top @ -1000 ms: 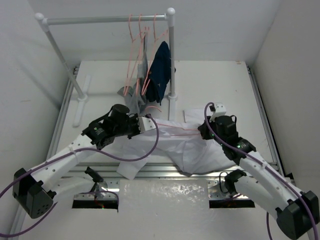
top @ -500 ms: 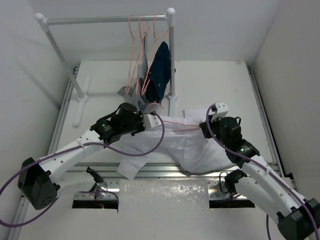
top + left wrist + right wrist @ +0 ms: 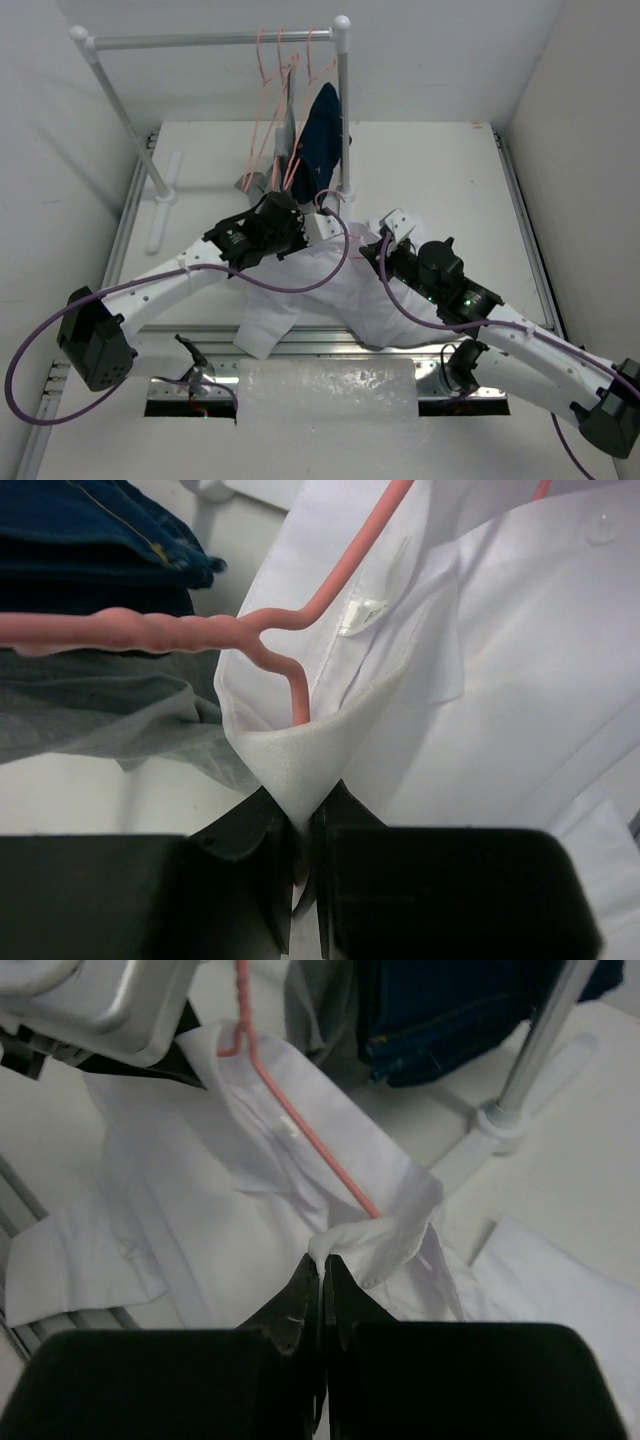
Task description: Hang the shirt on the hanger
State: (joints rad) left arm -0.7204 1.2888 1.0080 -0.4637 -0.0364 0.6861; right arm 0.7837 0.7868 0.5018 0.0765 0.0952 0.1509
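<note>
Shirt [image 3: 312,300] cloth drapes over the counter's [image 3: 430,170] near edge. The left gripper [image 3: 300,820] pinches its collar at the hanger's [image 3: 150,632] neck, and the right gripper [image 3: 322,1270] pinches cloth over one shoulder. The wire runs left-right between them, with the rail [image 3: 210,40] beyond.

Rail [image 3: 215,40]: white tube crossbar on two uprights, standing at the far side of the table [image 3: 430,170].
Spare hangers [image 3: 272,60]: pink wire, several hooked on the crossbar near the right upright.
Navy garment [image 3: 322,140]: hangs beside the right upright.
Grey garment [image 3: 284,125]: hangs just left of the navy one, hem reaching the table.
</note>
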